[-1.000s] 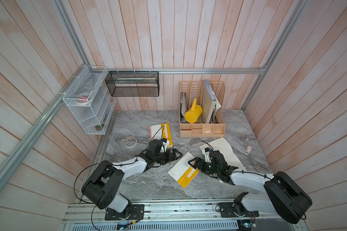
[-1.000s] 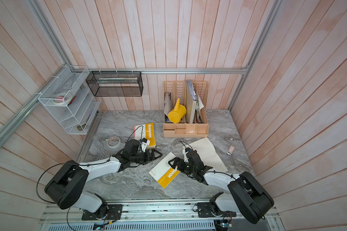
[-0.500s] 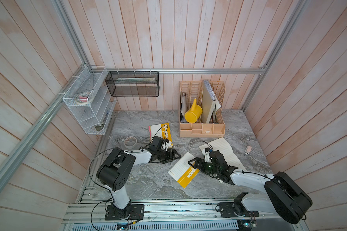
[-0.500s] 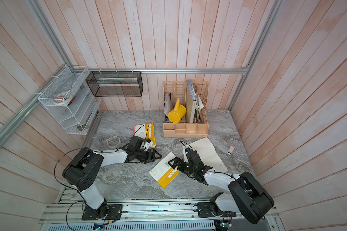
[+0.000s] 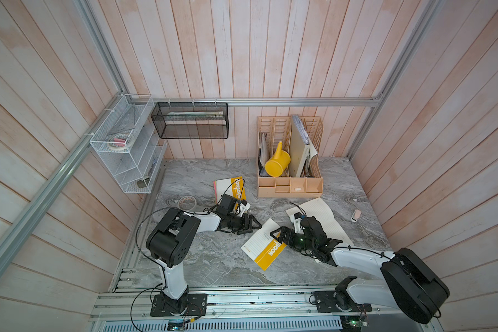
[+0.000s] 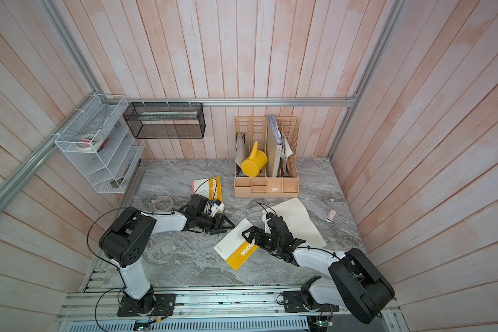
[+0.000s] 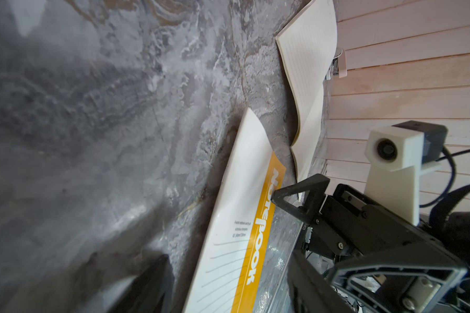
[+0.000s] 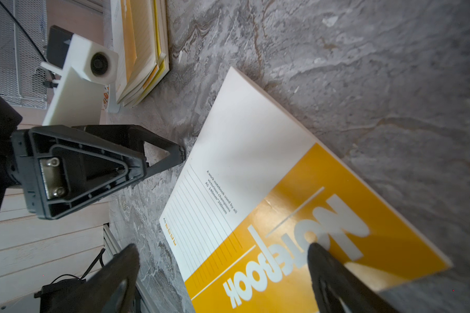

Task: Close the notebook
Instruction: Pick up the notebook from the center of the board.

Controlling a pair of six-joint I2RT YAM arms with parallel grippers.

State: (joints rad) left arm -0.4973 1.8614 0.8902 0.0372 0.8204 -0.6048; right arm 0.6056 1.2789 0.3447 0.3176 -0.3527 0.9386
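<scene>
Left gripper point(image 5: 249, 225) lies low on the table point(image 5: 213, 264), jaws part-way apart and empty, tips just beside a corner of the closed notebook point(image 5: 258, 245); we judge it is parked there to catch or steady the cover edge

Right gripper point(image 5: 278, 237) is spread wide and holds nothing; in the right wrist view one finger point(image 8: 334, 273) rests on the yellow band and the other hangs over bare table. We read that as waiting open at the closed notebook's cover

Notebook lies open on the arms' side of the organizer point(image 5: 289, 184): lined pages on both halves, with a separate closed notebook beside it. In the left wrist view the open one's lined pages show, so it is not closed yet

Counts:
- 2 arms, 2 grippers
- 1 open notebook, 1 closed one beside it
- 1 stack point(image 5: 227, 186) of closed ones, to the organizer's side nearer the left arm; how many in it we can't tell
- 1 tape roll point(image 5: 187, 202), farther that way
- 1 yellow can point(image 5: 276, 163) in the organizer
- 1 small pink thing point(image 5: 356, 215) off the organizer's other side, too small to name
- 2 wall racks, white point(image 5: 127, 161) and black point(image 5: 190, 120)
</scene>
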